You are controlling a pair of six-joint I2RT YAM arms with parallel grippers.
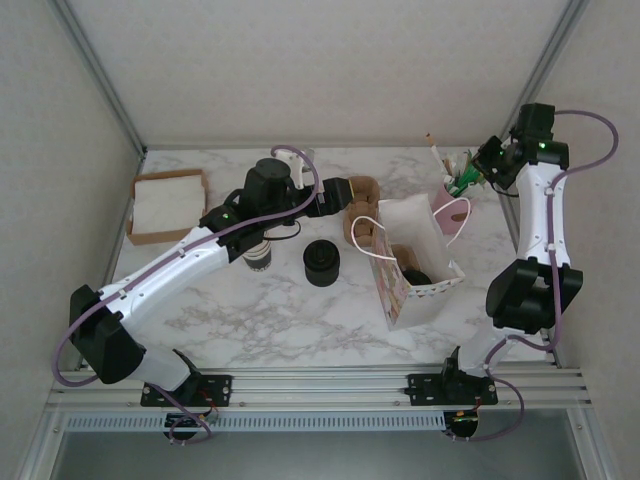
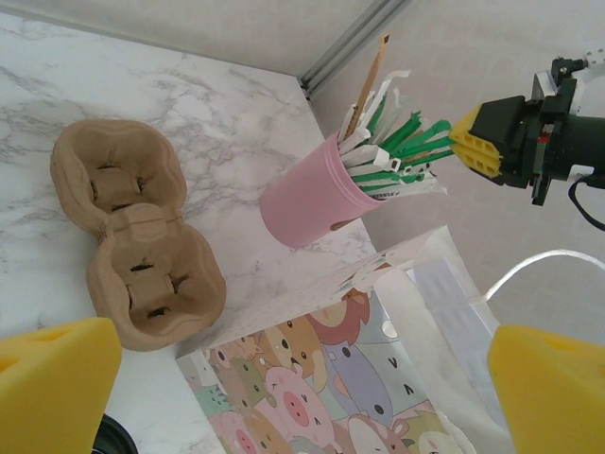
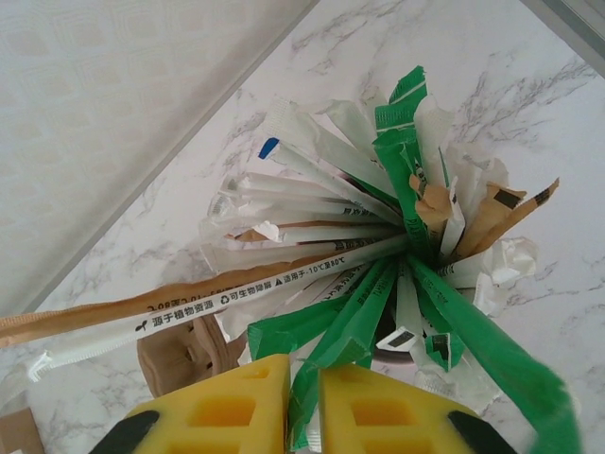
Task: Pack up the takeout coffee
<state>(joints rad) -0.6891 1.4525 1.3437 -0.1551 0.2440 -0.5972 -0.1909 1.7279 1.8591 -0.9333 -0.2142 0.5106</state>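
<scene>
Extras step, seemingly — right gripper (image 3: 302,409), bottom centre, pinched a green wrapper (image 3: 345,333); left gripper (image 2: 302,383) gaped; next needed a clean lift.

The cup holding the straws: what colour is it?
The cup is pink, clearest in left wrist view.

Upper left, top view: cardboard box (image 1: 167,205) holding white napkins. Centre: black lid stack (image 1: 322,262). Left wrist view, centre: pink cup (image 2: 307,203) of wrapped straws.

Small paper cup (image 1: 259,256), cream-white upper part, dark lower band: upright on marble table (image 1: 250,320), just left of black lid stack (image 1: 322,262); top hidden beneath left arm (image 1: 190,250).
</scene>
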